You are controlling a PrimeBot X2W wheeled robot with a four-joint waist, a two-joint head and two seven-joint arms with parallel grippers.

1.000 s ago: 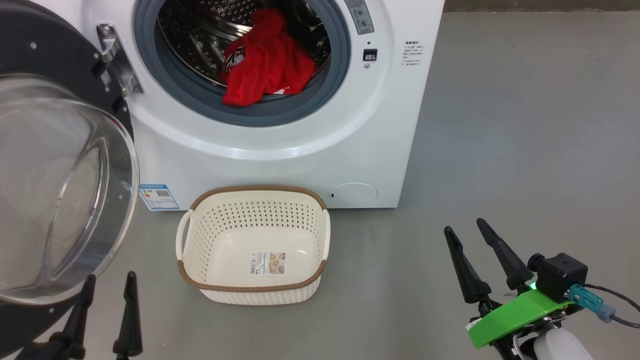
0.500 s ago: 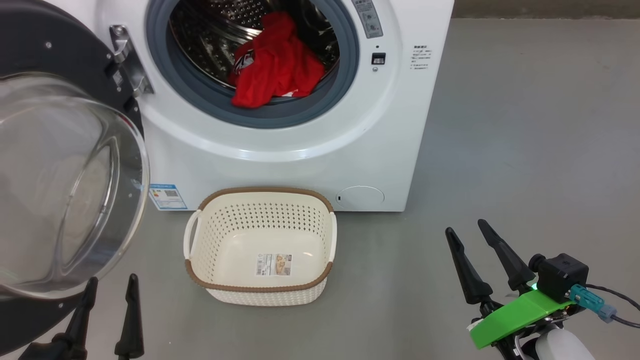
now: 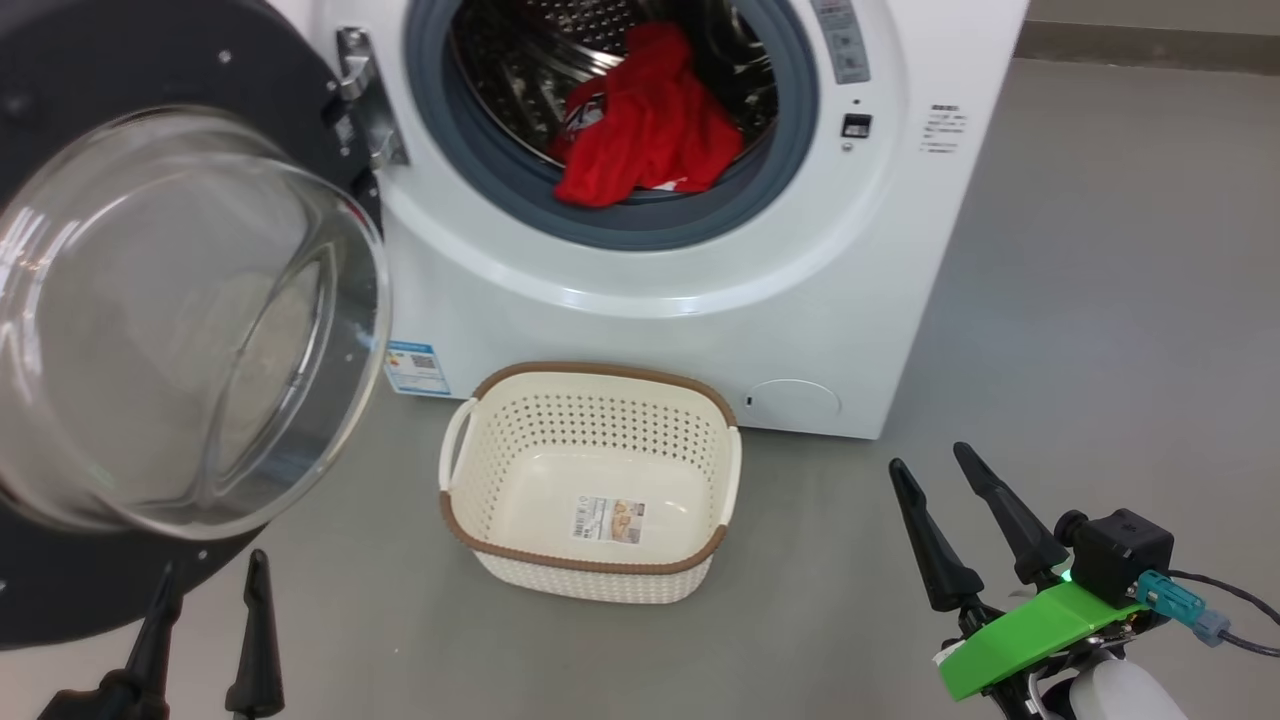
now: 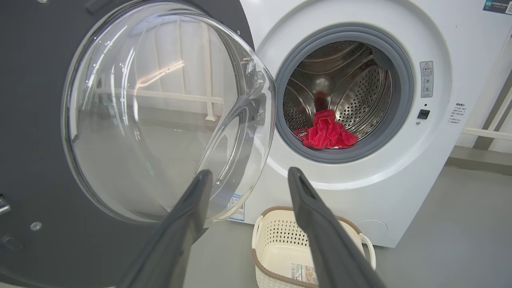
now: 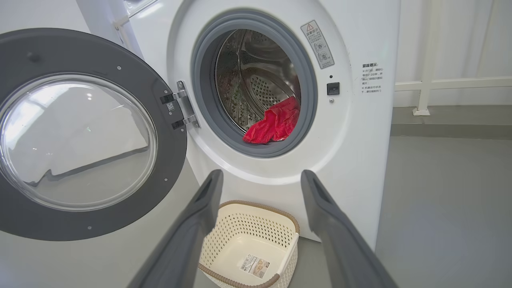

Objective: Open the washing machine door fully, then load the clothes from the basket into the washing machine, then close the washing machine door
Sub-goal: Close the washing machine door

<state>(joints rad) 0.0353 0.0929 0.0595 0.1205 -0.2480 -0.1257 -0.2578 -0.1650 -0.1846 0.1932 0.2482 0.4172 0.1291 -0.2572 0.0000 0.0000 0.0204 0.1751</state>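
The white washing machine (image 3: 650, 300) stands with its black washing machine door (image 3: 180, 320) swung wide open to the left. Red clothes (image 3: 650, 130) lie in the steel drum, one edge draped on the grey ring. On the floor in front sits the basket (image 3: 600, 368), with just a label on its floor. My left gripper (image 3: 214, 566) is open low beside the door, nothing between its fingers. My right gripper (image 3: 927, 456) is open to the right of the basket, holding nothing. The left wrist view shows the door's glass bowl (image 4: 160, 112) close by and the clothes (image 4: 327, 135) beyond.
Bare grey floor (image 3: 1100, 300) spreads to the right of the machine. The open door's glass bulges out over the floor on the left, just above my left fingers. A white rail and wall (image 5: 440, 84) stand behind the machine.
The machine, door and basket have shifted right in the head picture, so the camera has turned. Both grippers keep their places in that picture and stay open. Clothes, basket and door have not moved.
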